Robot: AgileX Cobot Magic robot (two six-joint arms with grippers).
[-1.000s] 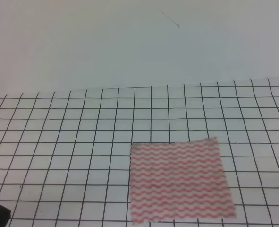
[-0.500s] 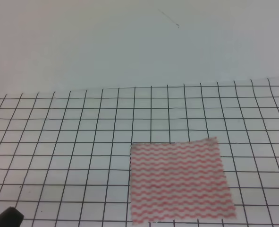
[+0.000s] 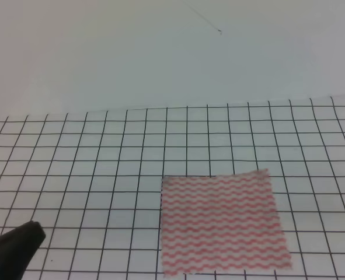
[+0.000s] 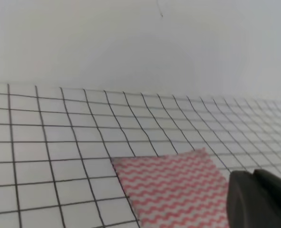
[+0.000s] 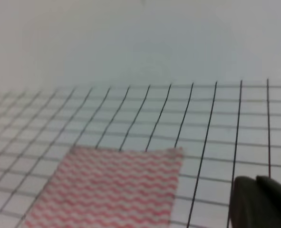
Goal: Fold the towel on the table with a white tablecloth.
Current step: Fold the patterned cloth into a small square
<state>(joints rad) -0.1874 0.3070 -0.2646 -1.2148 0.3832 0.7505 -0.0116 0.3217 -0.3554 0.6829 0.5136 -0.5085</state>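
Observation:
The towel (image 3: 222, 221), thin cloth with red-pink wavy stripes, lies flat and unfolded on the tablecloth (image 3: 102, 163), right of centre near the front edge of the exterior view. It also shows in the left wrist view (image 4: 173, 185) and the right wrist view (image 5: 116, 183). My left gripper (image 3: 17, 248) shows as a dark shape at the bottom left, well apart from the towel and holding nothing that I can see. A dark piece of each gripper sits at the bottom right corner of its wrist view: left (image 4: 259, 199), right (image 5: 264, 202). The jaws are hidden.
The white grid-lined cloth covers the table (image 3: 312, 134) up to a plain pale wall (image 3: 160, 52) at the back. Nothing else lies on the cloth in these views.
The left gripper has risen into the exterior view from the bottom left corner, moving up and to the right. The towel has not moved.

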